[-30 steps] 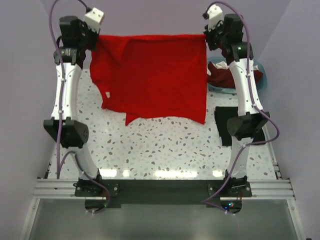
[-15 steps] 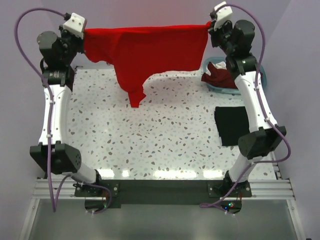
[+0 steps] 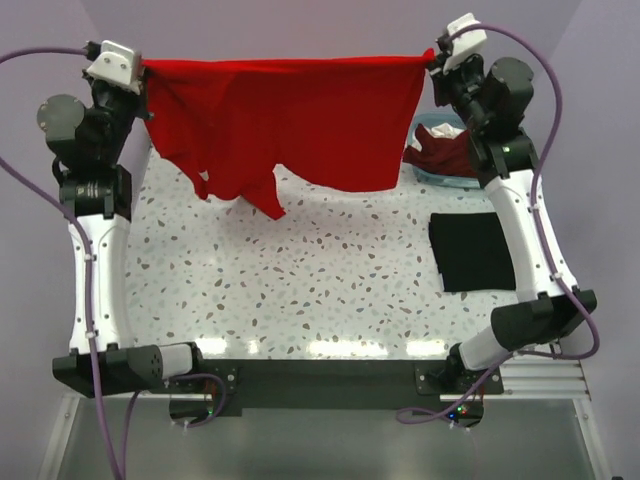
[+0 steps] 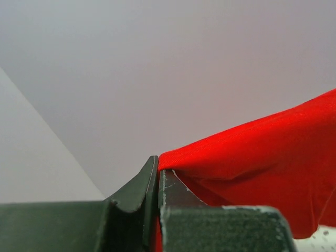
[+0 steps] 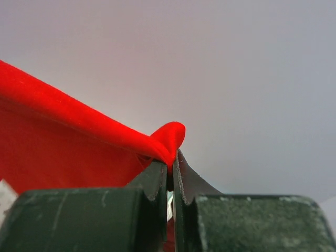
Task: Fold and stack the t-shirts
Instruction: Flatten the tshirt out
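Note:
The bright red t-shirt (image 3: pixel 300 115) hangs stretched in the air at the back of the table, held by its top edge. My left gripper (image 3: pixel 145 68) is shut on its left corner; the left wrist view shows red cloth (image 4: pixel 262 152) pinched at my left gripper (image 4: pixel 158 167). My right gripper (image 3: pixel 430 60) is shut on its right corner, with the cloth (image 5: pixel 79 136) bunched at my right gripper (image 5: pixel 171 164). A folded black t-shirt (image 3: pixel 473 251) lies flat at the right. A dark maroon t-shirt (image 3: pixel 445 150) sits crumpled in the basket.
The light blue plastic basket (image 3: pixel 440 178) stands at the back right, behind my right arm. The speckled table top (image 3: pixel 300 280) lies below the hanging shirt. Grey walls close in the back and sides.
Both grippers have risen and moved apart toward the back, lifting the red t-shirt off the table. The cloth swung and now hangs wider and taut along its top edge.

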`<action>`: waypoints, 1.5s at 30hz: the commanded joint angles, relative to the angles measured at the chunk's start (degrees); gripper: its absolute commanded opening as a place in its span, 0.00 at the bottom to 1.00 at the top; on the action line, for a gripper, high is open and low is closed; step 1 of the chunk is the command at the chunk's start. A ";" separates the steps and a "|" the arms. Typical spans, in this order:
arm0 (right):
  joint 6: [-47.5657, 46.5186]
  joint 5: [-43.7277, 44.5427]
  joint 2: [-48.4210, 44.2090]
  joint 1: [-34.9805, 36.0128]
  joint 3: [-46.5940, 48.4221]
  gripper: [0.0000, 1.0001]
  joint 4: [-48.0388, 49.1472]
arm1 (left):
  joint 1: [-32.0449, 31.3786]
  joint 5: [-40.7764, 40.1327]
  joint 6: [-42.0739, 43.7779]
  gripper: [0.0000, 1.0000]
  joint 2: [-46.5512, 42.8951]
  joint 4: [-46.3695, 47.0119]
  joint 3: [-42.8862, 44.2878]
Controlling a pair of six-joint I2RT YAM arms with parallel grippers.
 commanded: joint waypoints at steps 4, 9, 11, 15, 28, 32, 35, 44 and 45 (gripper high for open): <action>0.86 5.08 -6.77 -1.23 5.14 0.00 9.27 | 2.06 -8.21 -1.49 0.00 -7.46 13.22 1.55; -0.81 5.96 -1.16 -1.23 6.89 0.00 10.06 | 1.97 -5.23 0.26 0.00 -3.08 13.05 3.66; -0.47 6.39 1.83 -1.23 8.56 0.00 10.06 | 1.97 -3.04 -0.26 0.00 0.42 12.27 5.49; 0.85 7.10 8.86 -1.23 16.45 0.00 9.63 | 1.97 -1.00 -2.80 0.00 7.29 12.43 10.07; 7.45 9.65 20.57 -1.32 37.65 0.00 11.63 | 1.53 -4.25 -10.46 0.00 31.65 20.42 45.93; 5.70 7.02 17.24 -1.23 34.26 0.00 13.40 | 1.88 -2.42 -6.26 0.00 25.44 26.13 37.02; 2.80 4.21 13.20 -1.23 23.66 0.00 13.49 | 2.23 3.10 -1.52 0.00 17.19 27.29 20.89; -12.74 -13.98 -4.28 -0.97 -16.43 0.00 -6.49 | 2.23 22.54 34.41 0.07 -5.26 -13.27 -16.54; -16.51 -14.08 -5.44 -0.79 -18.57 0.00 -9.33 | 2.23 23.77 37.41 0.09 -5.79 -19.06 -17.08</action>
